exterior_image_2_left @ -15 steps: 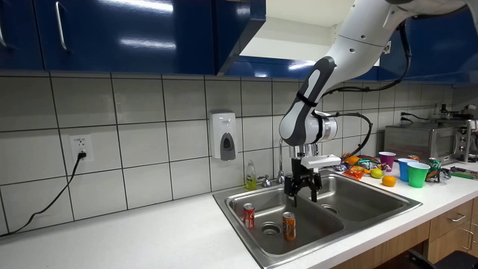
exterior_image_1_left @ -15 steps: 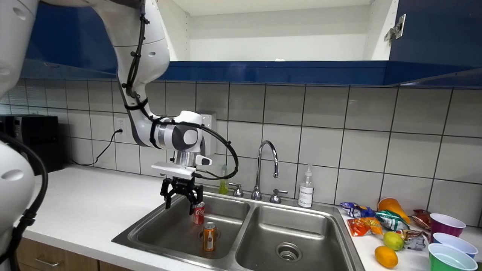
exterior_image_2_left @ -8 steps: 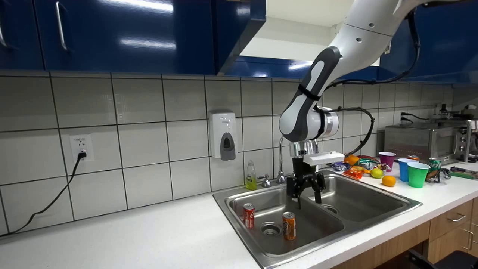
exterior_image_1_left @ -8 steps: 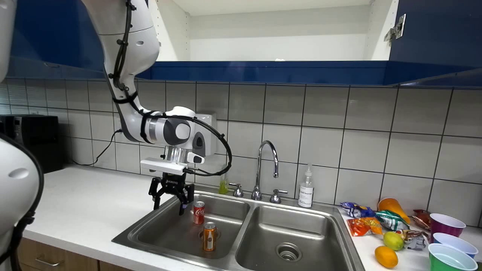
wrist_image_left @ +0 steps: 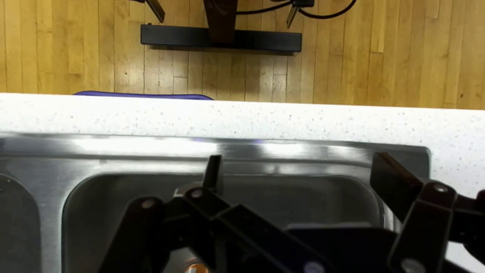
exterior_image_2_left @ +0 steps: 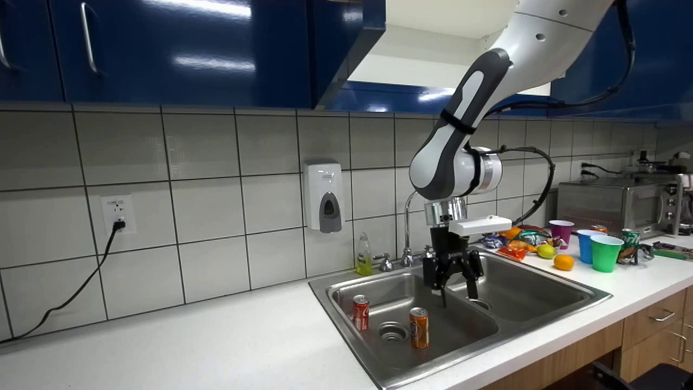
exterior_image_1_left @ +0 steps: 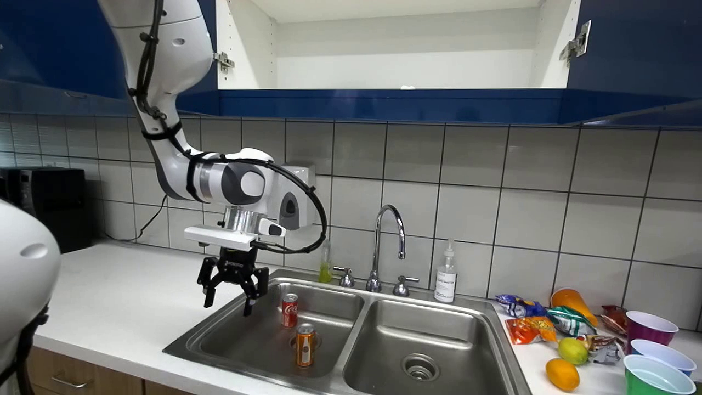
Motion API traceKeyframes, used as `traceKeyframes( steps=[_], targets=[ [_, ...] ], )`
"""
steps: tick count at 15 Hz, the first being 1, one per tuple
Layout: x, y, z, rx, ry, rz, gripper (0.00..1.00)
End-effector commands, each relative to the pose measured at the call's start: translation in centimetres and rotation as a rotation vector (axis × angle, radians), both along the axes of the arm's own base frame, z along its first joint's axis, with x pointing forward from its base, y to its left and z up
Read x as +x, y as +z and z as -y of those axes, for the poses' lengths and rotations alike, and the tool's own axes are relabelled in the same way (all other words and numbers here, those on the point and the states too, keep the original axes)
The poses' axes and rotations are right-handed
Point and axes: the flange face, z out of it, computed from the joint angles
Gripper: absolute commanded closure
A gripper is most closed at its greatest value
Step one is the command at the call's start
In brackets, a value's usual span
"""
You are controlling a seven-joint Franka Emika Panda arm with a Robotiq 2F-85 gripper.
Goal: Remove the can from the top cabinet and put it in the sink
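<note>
While hanging with jaws parted, holds nothing in the black Robotiq gripper. Has the orange soda can below and off to one side, not touching, with long axis vertical, near the red Coca-Cola can, in the left-hand basin of the stainless-steel double sink as seen in both exterior views. Looks delivered already, so probably calls only for lifting away without knocking either over. Shows in the wrist view just an orange sliver at the bottom edge, presumably of that can, yet adds wooden floorboards, out of sight in both exterior views
</note>
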Motion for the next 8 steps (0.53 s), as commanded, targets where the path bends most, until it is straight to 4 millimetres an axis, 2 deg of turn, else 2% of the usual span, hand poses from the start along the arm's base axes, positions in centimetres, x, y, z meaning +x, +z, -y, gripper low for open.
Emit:
traceKeyframes(
  steps=[1, 4, 8],
  targets=[
    [-0.39, 0.33, -0.15, -0.001, 0.004, -0.004, 0.00],
    [-1.21, 1.11, -0.35, -0.003, 0.011, -0.003, 0.00],
    [-1.37, 1.17, -0.34, -0.003, 0.010, -0.004, 0.00]
  ],
)
